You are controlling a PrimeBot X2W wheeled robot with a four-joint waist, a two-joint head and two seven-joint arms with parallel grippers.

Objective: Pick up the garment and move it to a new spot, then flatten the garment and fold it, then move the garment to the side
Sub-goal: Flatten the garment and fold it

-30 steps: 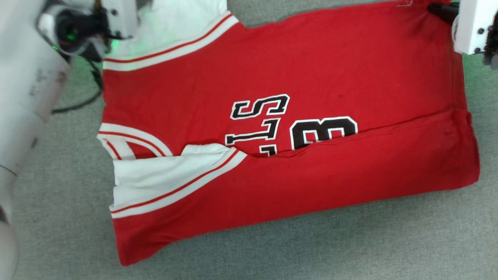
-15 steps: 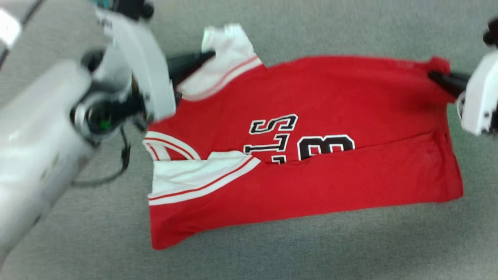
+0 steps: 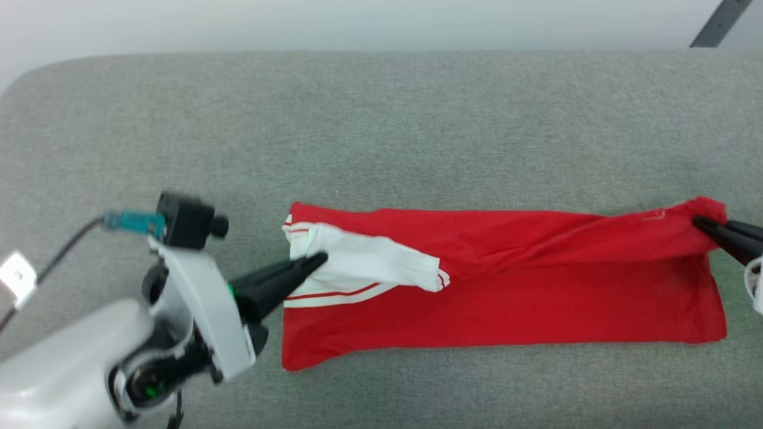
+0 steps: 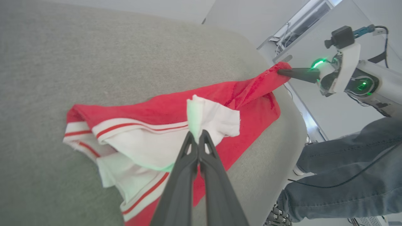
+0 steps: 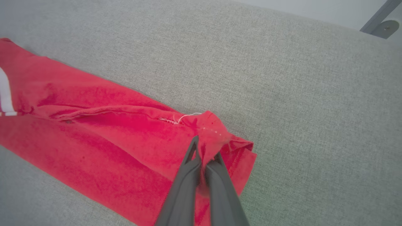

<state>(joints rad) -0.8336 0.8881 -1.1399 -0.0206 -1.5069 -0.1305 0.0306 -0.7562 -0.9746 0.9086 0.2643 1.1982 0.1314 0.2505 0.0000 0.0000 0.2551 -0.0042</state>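
Note:
The garment (image 3: 506, 298) lies on the grey table as a long red strip, folded lengthwise, with its plain red side up and the lettering hidden. A white sleeve (image 3: 369, 268) with red-striped trim rests on top at the left end. My left gripper (image 3: 322, 258) is shut on that sleeve's edge; the left wrist view shows its fingertips (image 4: 197, 135) pinching the white cloth (image 4: 213, 117). My right gripper (image 3: 698, 222) is shut on the red hem corner at the right end, which is lifted slightly. In the right wrist view, the corner (image 5: 212, 128) bunches up between its fingers (image 5: 204, 152).
The grey padded table (image 3: 381, 119) reaches far beyond the garment, its rounded back edge near the wall. A dark metal strut (image 3: 718, 24) stands at the back right. A person's leg in jeans (image 4: 345, 169) is beside the table's right end.
The head camera has pulled back. Both grippers have drawn the garment's far edge over toward the near side, covering the lettering and narrowing the garment into a strip.

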